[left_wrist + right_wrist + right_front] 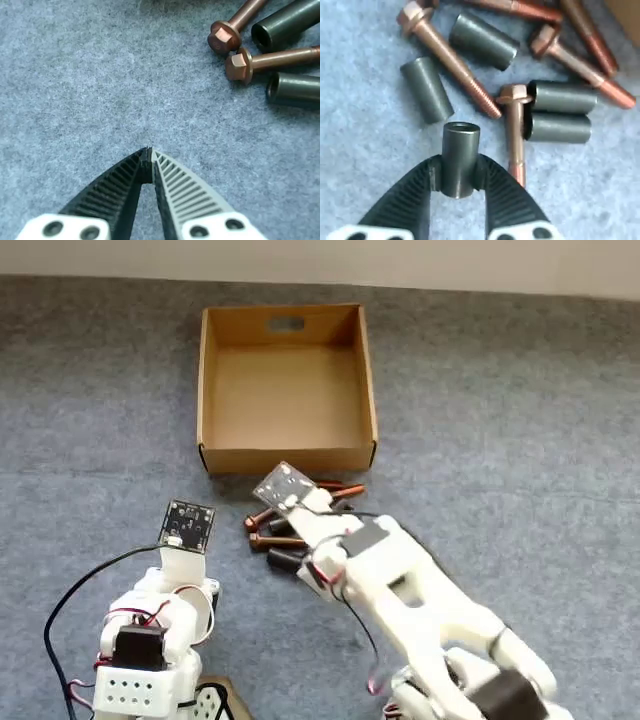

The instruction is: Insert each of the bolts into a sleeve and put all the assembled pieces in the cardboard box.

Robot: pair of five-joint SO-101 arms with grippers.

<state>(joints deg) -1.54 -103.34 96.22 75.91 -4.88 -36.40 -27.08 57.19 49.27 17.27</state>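
Box (285, 400) sits open at the far side of the carpet (520, 420), with no assembled piece in it yet. Right gripper (460, 175) is clamped on one sleeve (461, 150), whose open bore end sticks out past the fingertips, at the edge of the pile (265, 530) just in front of the box. Left gripper (150, 152) is closed on nothing, near the pile. Loose sleeves (426, 90) and bolts (449, 59) lie touching and crossed. We judge two risks. The grip sits low on the sleeve, so a bolt pushed in off-axis could pivot it or slip it free. The crowded pile could scatter if nudged. We find no legible writing or labels on any part.
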